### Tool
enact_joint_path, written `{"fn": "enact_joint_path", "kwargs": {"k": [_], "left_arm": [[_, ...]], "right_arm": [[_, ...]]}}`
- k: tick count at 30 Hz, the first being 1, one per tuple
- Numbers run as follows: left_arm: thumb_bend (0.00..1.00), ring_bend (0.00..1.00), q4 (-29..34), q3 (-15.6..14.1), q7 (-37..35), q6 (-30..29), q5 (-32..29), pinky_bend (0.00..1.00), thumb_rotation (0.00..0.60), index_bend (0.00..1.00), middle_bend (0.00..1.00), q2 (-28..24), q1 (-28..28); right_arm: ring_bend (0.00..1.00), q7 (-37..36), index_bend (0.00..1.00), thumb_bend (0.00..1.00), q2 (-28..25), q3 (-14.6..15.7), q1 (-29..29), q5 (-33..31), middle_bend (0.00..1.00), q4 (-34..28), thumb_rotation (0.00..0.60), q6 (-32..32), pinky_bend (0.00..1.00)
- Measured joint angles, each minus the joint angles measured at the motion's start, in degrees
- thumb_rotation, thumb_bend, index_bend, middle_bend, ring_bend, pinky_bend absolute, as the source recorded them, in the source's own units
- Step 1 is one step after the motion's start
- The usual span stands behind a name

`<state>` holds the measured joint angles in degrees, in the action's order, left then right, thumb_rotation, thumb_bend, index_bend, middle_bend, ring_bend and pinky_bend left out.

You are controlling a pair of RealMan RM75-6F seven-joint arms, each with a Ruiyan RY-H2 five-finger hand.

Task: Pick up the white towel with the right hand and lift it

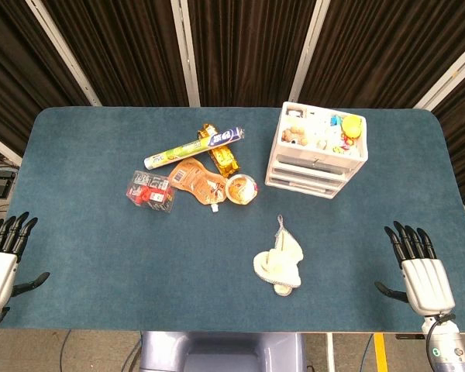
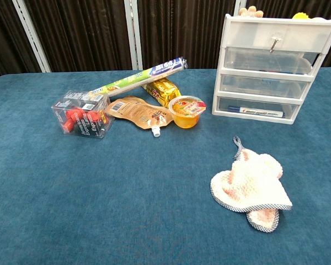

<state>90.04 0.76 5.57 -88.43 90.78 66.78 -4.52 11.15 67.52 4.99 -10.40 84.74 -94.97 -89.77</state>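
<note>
Right hand (image 1: 420, 267) flat at the near right table edge, fingers spread, holding nothing. Left hand (image 1: 1, 260) likewise spread and empty at the near left edge. White towel (image 1: 280, 262) crumpled on the blue table (image 1: 85, 310), near centre, well apart from both hands. Farther: jelly cup (image 1: 241, 188), pouch (image 1: 195, 180), clear box (image 1: 150, 191), foil roll (image 1: 194, 147). Far right: drawer unit (image 1: 316, 151).

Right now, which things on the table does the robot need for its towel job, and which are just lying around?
For the job:
white towel
right hand, open, fingers apart, off to the towel's right

Just lying about:
drawer unit
long foil roll box
clear box with red items
orange spout pouch
jelly cup
gold snack packet
left hand
</note>
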Motion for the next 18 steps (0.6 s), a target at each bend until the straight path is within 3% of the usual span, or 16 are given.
{"fn": "enact_joint_path", "kwargs": {"k": [8, 10, 13, 16, 18], "left_arm": [[0.0, 0.0, -0.1, 0.1, 0.1, -0.1, 0.0, 0.0, 0.6, 0.0, 0.0, 0.1, 0.0], [0.0, 0.0, -0.1, 0.1, 0.1, -0.1, -0.1, 0.0, 0.6, 0.0, 0.0, 0.1, 0.1], [0.0, 0.0, -0.1, 0.2, 0.0, -0.1, -0.1, 0.0, 0.6, 0.0, 0.0, 0.1, 0.0], [0.0, 0.0, 0.0, 0.2, 0.0, 0.0, -0.2, 0.0, 0.6, 0.0, 0.0, 0.1, 0.0], [0.0, 0.0, 0.0, 0.3, -0.1, 0.0, -0.2, 0.0, 0.6, 0.0, 0.0, 0.1, -0.1]], "right_arm": [[0.0, 0.0, 0.0, 0.0, -0.3, -0.8, 0.4, 0.4, 0.0, -1.2, 0.6, 1.4, 0.02], [0.0, 0.1, 0.0, 0.0, -0.5, -0.9, 0.4, 0.5, 0.01, -2.1, 0.6, 1.9, 0.09], [0.06, 0.5, 0.02, 0.0, -0.7, -1.0, 0.3, 1.0, 0.1, -3.9, 0.6, 2.5, 0.3], [0.29, 1.5, 0.05, 0.0, -0.9, -1.2, 0.0, 1.2, 0.3, -6.3, 0.6, 3.6, 0.51], [0.51, 3.0, 0.07, 0.0, -0.7, -1.6, -0.5, 1.2, 0.5, -8.2, 0.6, 4.9, 0.67]]}}
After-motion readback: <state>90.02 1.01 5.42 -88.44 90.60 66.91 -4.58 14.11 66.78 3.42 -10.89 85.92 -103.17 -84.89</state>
